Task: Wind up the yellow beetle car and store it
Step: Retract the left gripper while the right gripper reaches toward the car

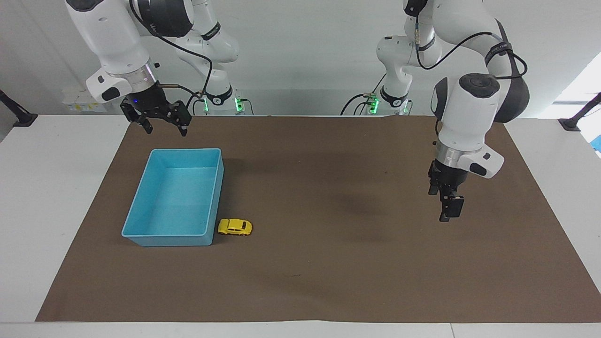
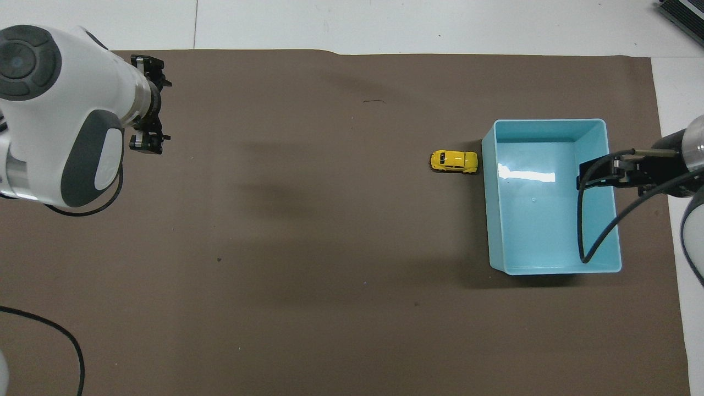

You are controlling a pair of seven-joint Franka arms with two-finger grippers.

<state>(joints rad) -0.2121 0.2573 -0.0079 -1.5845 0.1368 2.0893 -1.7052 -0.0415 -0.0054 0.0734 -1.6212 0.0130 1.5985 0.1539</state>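
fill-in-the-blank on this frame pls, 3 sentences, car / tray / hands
The yellow beetle car sits on the brown mat, beside the blue ____.
The tray holds ____.
The right hand hangs over the tray's right edge, and the left hand hangs over bare mat; the car is held by ____ of them.

Missing words: tray; nothing; neither

The left arm (image 2: pixel 60 110) hides its own pincer's base overhead; the right arm (image 2: pixel 690 181) leaves that view beside the blue tray (image 2: pixel 550 269).
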